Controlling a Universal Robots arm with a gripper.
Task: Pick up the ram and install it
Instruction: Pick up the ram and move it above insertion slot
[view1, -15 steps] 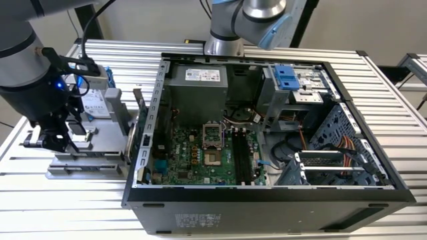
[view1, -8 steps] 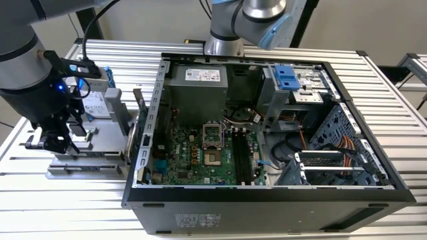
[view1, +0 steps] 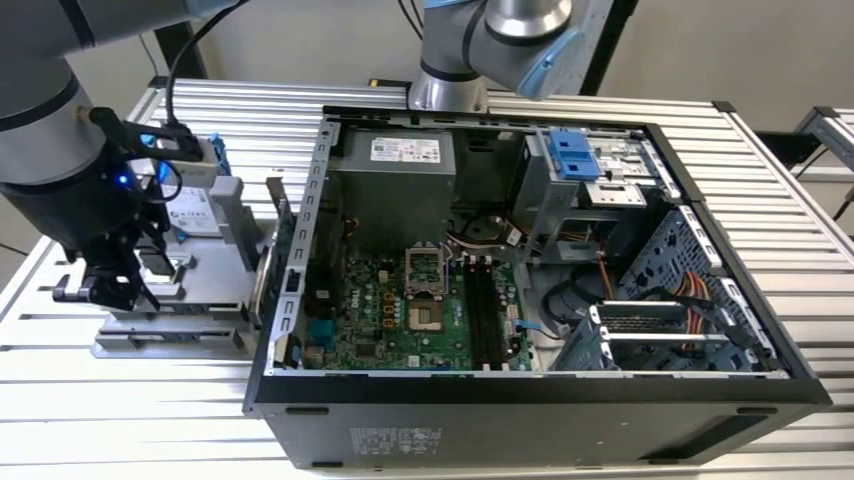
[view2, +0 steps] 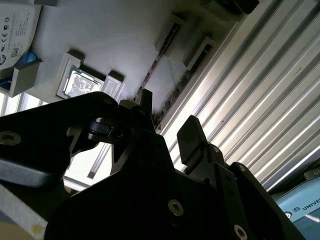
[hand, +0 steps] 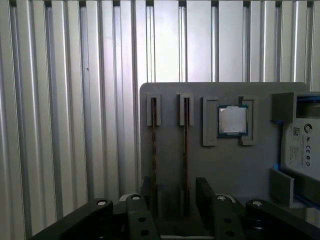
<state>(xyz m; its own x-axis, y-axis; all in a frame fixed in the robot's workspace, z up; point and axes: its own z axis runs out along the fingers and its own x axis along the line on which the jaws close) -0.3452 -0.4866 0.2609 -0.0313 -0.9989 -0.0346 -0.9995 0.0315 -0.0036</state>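
Note:
Two ram sticks stand on edge in slots of a grey holder tray (hand: 230, 170), one (hand: 153, 150) beside the other (hand: 185, 150); in the second wrist view they show as thin edges (view2: 156, 62) (view2: 182, 82). My gripper (hand: 176, 197) (view2: 167, 120) hangs open over the near ends of the sticks, its dark fingers (hand: 205, 192) on either side of the pair. Nothing is held. In the exterior view the gripper (view1: 118, 293) is above the tray (view1: 160, 330), at the left of the open computer case (view1: 534, 400), whose black memory slots (view1: 483, 310) lie on the green motherboard.
A square silver chip (hand: 232, 120) (view2: 80, 82) and a silver hard drive with blue frame (hand: 302, 150) (view2: 15, 27) share the tray. Ribbed metal tabletop (hand: 70, 125) surrounds it. The case wall (view1: 287, 270) rises right beside the tray. A second arm's base (view1: 461, 60) stands behind the case.

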